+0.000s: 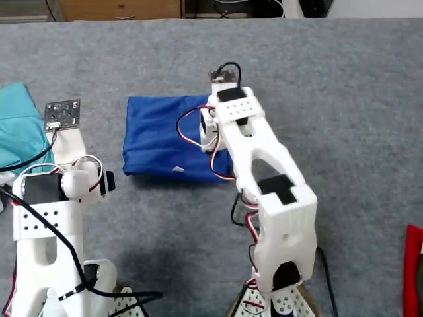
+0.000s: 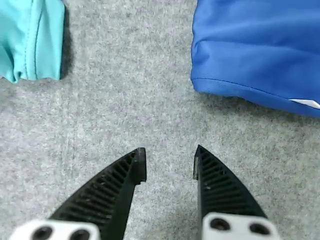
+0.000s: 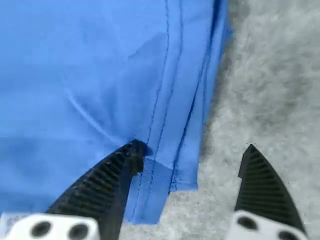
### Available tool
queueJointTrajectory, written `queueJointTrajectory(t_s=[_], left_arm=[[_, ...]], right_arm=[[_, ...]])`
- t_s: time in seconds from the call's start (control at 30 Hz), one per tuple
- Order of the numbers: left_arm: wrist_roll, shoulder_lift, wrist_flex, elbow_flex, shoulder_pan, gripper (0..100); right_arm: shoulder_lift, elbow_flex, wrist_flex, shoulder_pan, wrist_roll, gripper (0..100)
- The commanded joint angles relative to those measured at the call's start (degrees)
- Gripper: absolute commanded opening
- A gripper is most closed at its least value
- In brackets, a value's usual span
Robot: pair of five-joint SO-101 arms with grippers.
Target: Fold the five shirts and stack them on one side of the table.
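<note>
A folded blue shirt (image 1: 162,139) lies in the middle of the grey table. My right arm (image 1: 264,165) stretches over its right edge. In the right wrist view my right gripper (image 3: 192,152) is open and straddles the shirt's stitched hem (image 3: 175,130): one finger (image 3: 107,182) rests over the blue shirt (image 3: 90,75), the other (image 3: 260,185) over bare carpet. My left gripper (image 2: 169,164) is open and holds nothing, above the carpet between a teal shirt (image 2: 30,40) and the blue shirt (image 2: 255,50). The teal shirt (image 1: 16,129) sits at the table's left edge, beside my left arm (image 1: 49,198).
A red garment (image 1: 415,271) pokes in at the right edge of the table. Grey carpet (image 1: 344,86) covers the table top, with bare room to the right and behind the blue shirt. Wooden furniture (image 1: 119,9) stands beyond the far edge.
</note>
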Motion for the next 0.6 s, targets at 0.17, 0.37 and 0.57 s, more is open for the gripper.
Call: queueJointTrajectory(t_s=[0.17, 0.37, 0.57], left_arm=[[-0.53, -1.10, 0.26, -0.18, -0.18, 17], [-0.53, -1.10, 0.35, -0.18, -0.09, 17], [-0.53, -1.10, 0.44, -0.18, -0.09, 17]], right_arm=[[7.43, -9.80, 3.16, -1.45, -1.05, 29.2], [11.47, -14.73, 8.18, -1.36, -0.53, 3.6], [13.14, -18.42, 13.54, -0.92, -0.53, 0.6]])
